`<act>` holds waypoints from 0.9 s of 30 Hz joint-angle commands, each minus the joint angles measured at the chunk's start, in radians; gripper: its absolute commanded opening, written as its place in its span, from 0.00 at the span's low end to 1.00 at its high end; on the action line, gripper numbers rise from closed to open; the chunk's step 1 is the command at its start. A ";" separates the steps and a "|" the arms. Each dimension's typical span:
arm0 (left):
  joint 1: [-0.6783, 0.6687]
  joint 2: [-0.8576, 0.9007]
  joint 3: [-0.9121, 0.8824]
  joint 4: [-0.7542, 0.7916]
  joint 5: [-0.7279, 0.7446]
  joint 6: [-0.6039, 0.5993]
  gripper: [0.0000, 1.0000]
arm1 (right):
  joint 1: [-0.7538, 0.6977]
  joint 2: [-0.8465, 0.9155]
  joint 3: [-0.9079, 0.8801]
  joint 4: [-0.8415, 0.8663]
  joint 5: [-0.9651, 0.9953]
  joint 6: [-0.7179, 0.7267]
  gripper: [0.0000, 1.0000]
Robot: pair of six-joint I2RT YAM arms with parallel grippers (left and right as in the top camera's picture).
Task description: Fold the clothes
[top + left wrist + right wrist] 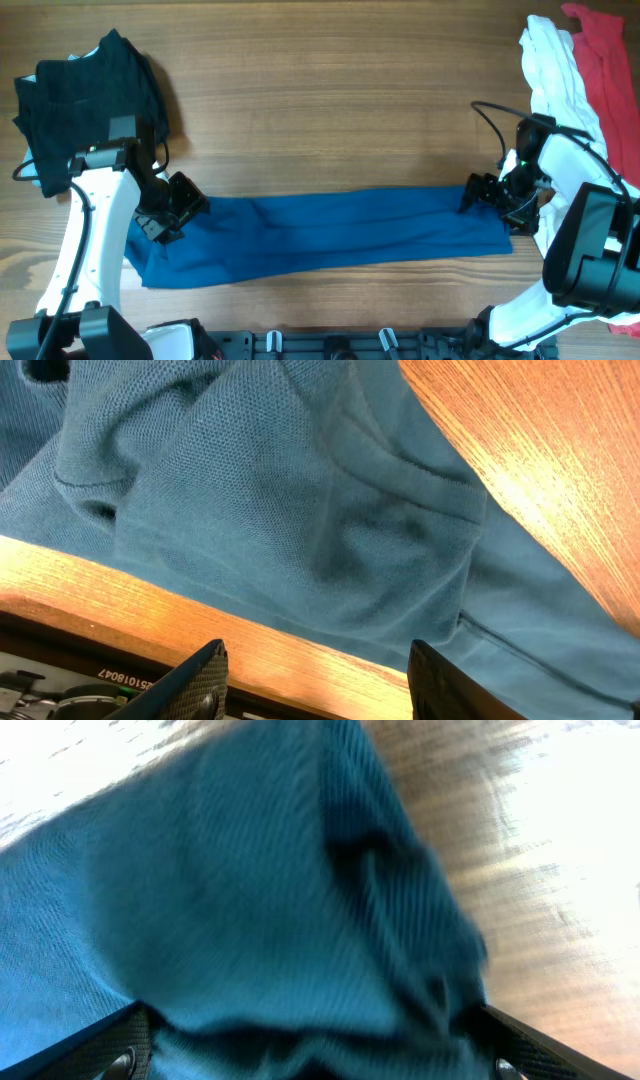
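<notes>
The royal-blue shirt [320, 230] lies on the table as a long folded strip running left to right. My left gripper [176, 212] hovers at the strip's left end. In the left wrist view it is open [318, 652], with only bare wood between its fingers and the blue cloth [280, 510] just beyond the tips. My right gripper [480, 192] is at the strip's right end. Its jaws stand wide open [312, 1018], and a bunched fold of the blue shirt [270, 890] lies loose between the two fingers. That view is blurred.
A black garment [85, 95] lies crumpled at the back left, behind the left arm. A white garment [555, 70] and a red one [605, 45] are heaped at the back right. The table's front edge [120, 595] runs well in front of the left gripper.
</notes>
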 commanded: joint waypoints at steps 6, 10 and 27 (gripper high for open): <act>-0.003 0.005 -0.004 -0.004 0.013 0.004 0.58 | -0.003 -0.009 -0.079 0.136 -0.061 0.023 0.56; -0.003 0.005 -0.004 0.002 0.013 0.004 0.58 | -0.003 -0.009 -0.079 0.193 -0.061 0.047 0.04; -0.003 0.005 -0.003 0.101 0.020 0.004 0.58 | -0.216 -0.009 0.201 0.162 0.074 0.206 0.04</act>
